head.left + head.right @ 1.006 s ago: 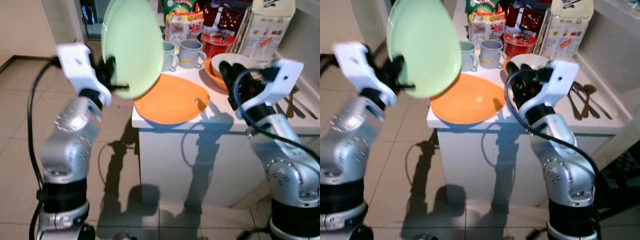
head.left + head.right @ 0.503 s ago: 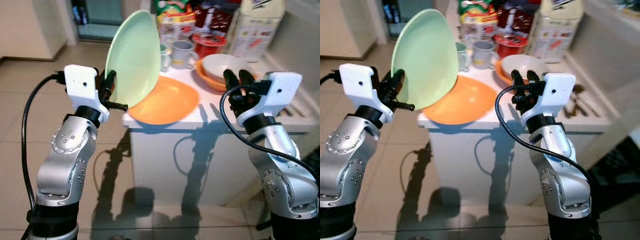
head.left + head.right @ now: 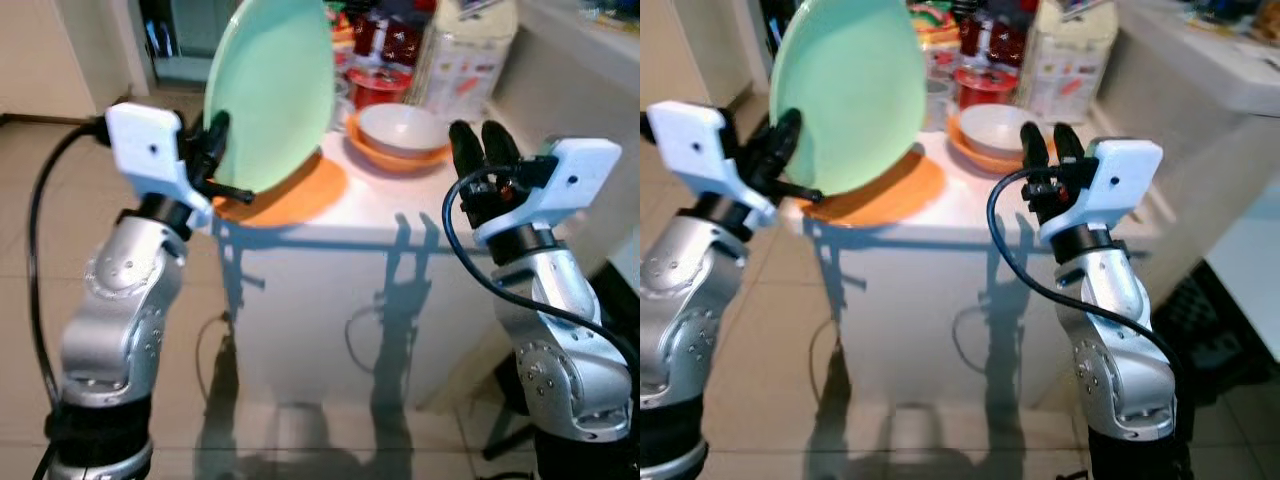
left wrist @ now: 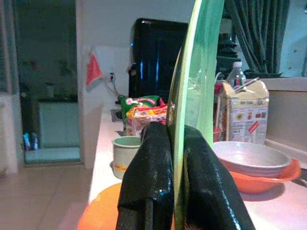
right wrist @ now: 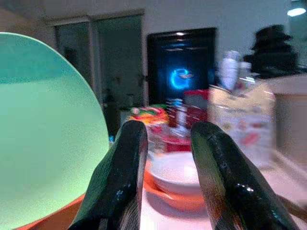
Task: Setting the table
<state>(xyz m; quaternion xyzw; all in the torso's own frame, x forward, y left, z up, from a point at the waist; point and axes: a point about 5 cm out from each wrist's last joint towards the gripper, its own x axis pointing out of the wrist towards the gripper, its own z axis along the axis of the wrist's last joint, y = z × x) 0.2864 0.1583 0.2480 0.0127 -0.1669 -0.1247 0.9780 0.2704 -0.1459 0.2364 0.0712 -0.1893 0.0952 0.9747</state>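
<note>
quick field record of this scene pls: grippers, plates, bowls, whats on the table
left gripper: shut on the rim of the green plate, held on edge above the table's left end
right gripper: open, empty, raised in front of the table
orange plate: flat on the white table, at its left corner
bowls: white bowl nested in an orange bowl
behind: red cup, carton, snack packets, a mug
</note>
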